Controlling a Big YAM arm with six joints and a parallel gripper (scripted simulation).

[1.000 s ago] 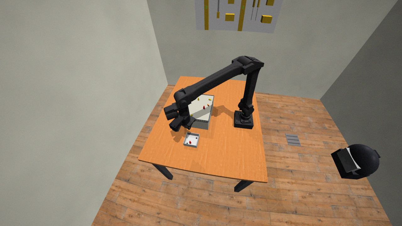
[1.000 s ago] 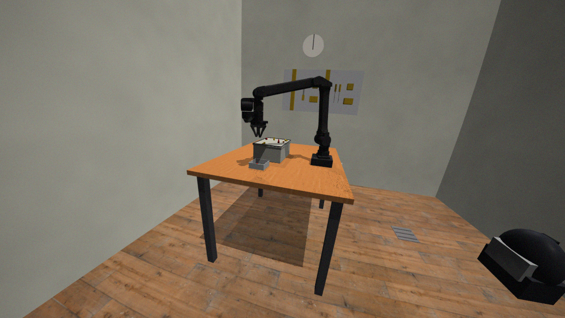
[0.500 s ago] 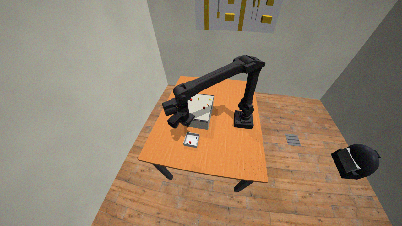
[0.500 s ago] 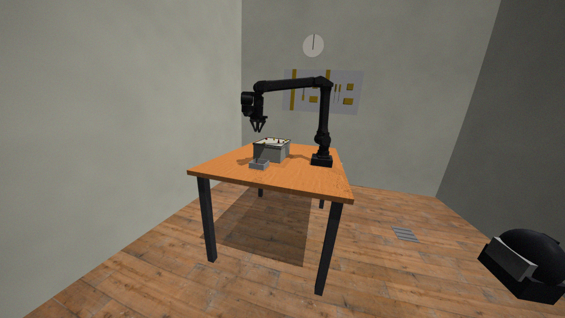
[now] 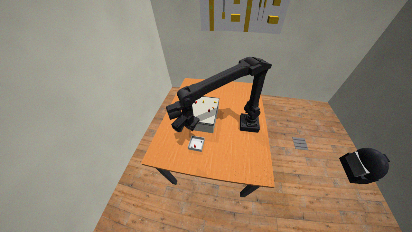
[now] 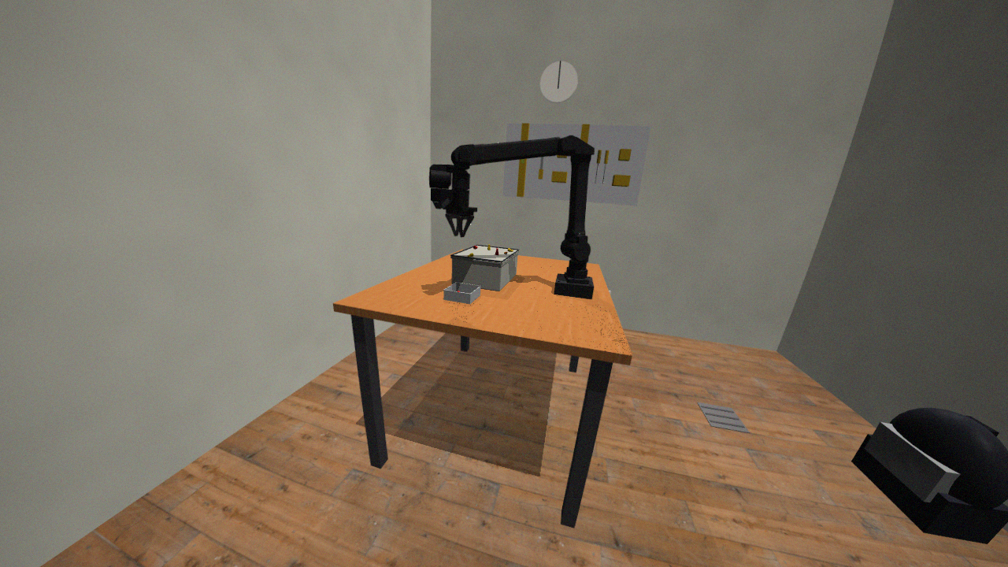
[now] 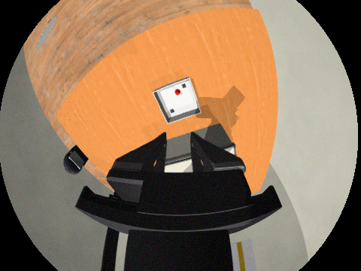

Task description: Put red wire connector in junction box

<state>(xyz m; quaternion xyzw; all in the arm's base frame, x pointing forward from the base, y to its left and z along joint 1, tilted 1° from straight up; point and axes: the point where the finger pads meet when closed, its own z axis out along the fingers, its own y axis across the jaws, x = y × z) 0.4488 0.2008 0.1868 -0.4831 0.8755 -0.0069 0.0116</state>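
Note:
The small steel junction box [image 5: 189, 143] [image 6: 459, 296] [image 7: 186, 104] sits on the table in front of the tool case. One red wire connector [image 5: 194, 146] [image 7: 177, 92] lies inside it. The grey tool case [image 5: 208, 118] [image 6: 486, 273] has a pale lid carrying two more red connectors [image 5: 195, 101] [image 5: 208, 110] and a few yellow and orange ones [image 5: 203, 101]. My gripper [image 5: 185, 126] [image 6: 458, 230] [image 7: 178, 136] hangs high above the near left corner of the case, well above the box. Its fingers stand partly apart with nothing between them.
The arm's base [image 5: 249, 122] is bolted to the orange table [image 5: 224, 155] to the right of the case. A tool board [image 5: 241, 14] hangs on the back wall. A black helmet-like object [image 5: 365, 167] lies on the floor at the right.

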